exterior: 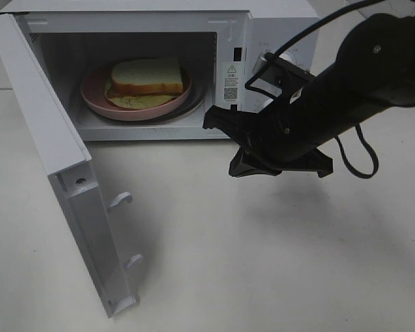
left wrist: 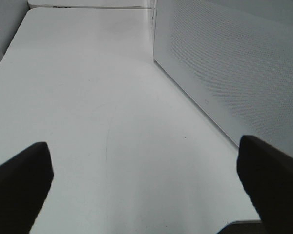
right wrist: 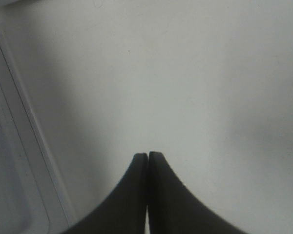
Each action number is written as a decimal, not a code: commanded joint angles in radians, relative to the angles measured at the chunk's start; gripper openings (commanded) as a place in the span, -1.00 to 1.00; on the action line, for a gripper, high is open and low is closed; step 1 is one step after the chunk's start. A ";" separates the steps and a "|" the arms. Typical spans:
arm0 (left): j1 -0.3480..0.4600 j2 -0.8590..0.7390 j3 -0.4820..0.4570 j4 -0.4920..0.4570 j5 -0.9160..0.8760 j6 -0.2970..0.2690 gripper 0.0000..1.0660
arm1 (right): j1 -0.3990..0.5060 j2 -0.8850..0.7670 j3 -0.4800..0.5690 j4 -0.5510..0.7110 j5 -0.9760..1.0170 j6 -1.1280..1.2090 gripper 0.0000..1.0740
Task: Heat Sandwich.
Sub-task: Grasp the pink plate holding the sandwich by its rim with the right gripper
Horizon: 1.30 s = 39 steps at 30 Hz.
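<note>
Sandwich (exterior: 149, 76) on plate (exterior: 93, 101) inside open microwave (exterior: 277, 28)
R gripper (right wrist: 147, 156) pressed together out front, L gripper (left wrist: 144, 170) spread wide over tabletop (left wrist: 88, 97).

Table (exterior: 263, 263) smooth matt white; microwave door (exterior: 83, 221) glossy white plastic; right tool (right wrist: 147, 155) matt black; plate (exterior: 135, 112) smooth pink.

**Desk:** What's pictured?
**Photographer:** White microwave (exterior: 280, 28) on a pale table (exterior: 277, 270) — door (exterior: 90, 228) swung wide to the left.
**Desk:** Inside?
**Photographer:** A round pink plate (exterior: 97, 104), resting in the cavity.
**Desk:** Other detail?
**Photographer:** Two white latch hooks (exterior: 121, 200) jut from the door's edge — a warning sticker (exterior: 230, 81) marks the front panel.
</note>
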 commanded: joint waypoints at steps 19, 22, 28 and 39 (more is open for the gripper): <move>0.003 -0.016 0.002 -0.007 -0.013 -0.001 0.83 | 0.000 -0.010 -0.228 -0.206 0.483 -0.667 -0.93; 0.003 -0.016 0.002 -0.007 -0.013 -0.001 0.83 | 0.000 -0.010 -0.230 -0.223 0.510 -0.826 -0.93; 0.003 -0.016 0.002 -0.007 -0.013 -0.001 0.83 | 0.000 -0.010 -0.230 -0.270 0.558 -1.255 -0.93; 0.003 -0.016 0.002 -0.007 -0.013 -0.001 0.83 | 0.002 -0.010 -0.230 -0.298 0.584 -1.677 -0.88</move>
